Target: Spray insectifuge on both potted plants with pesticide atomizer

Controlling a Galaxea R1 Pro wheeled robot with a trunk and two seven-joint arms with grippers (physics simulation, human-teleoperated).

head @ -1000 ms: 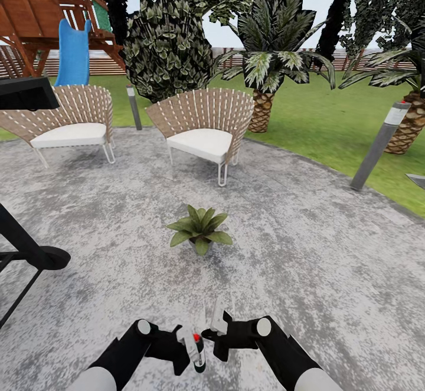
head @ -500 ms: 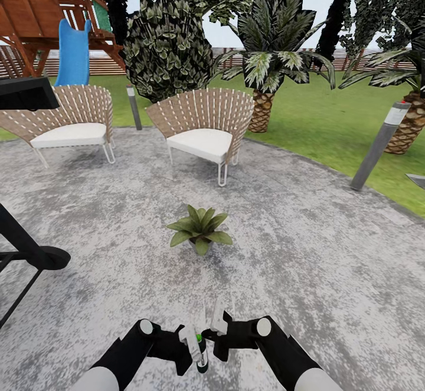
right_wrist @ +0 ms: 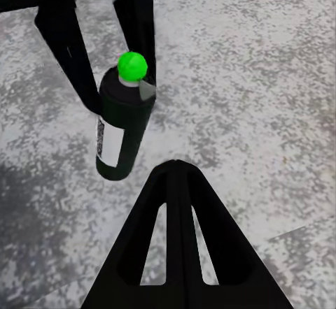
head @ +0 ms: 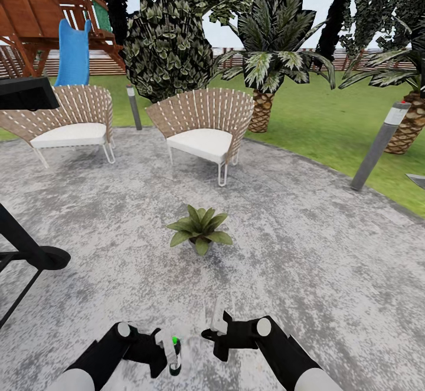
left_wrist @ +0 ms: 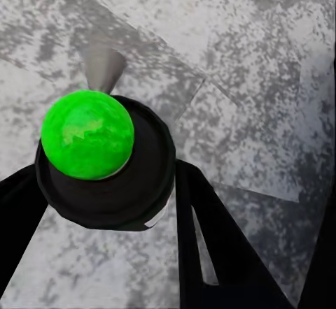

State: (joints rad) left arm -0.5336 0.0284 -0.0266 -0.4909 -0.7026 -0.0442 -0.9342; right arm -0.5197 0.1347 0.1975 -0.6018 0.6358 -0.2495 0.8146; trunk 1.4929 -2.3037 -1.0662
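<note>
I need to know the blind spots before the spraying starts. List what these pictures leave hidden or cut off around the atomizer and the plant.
- Potted plant, head view: its pot is almost wholly covered by its own leaves.
- Pesticide atomizer, left wrist view: seen from the top, the green tip and cap hide its body.
- Right claw, head view: its pale fingers blur into the patio; open or shut is unclear.
- Black grill, head view: cut off by the left edge.

On the round grey stone patio (head: 330, 273) we count two woven wicker chairs with white cushions (head: 203, 125) (head: 68, 117), one low green potted plant (head: 199, 229), two grey bollard lights (head: 378, 146) (head: 134, 107), one dark green-tipped atomizer bottle (head: 175, 352) and two black end effectors (head: 167, 352) (head: 218, 323).
</note>
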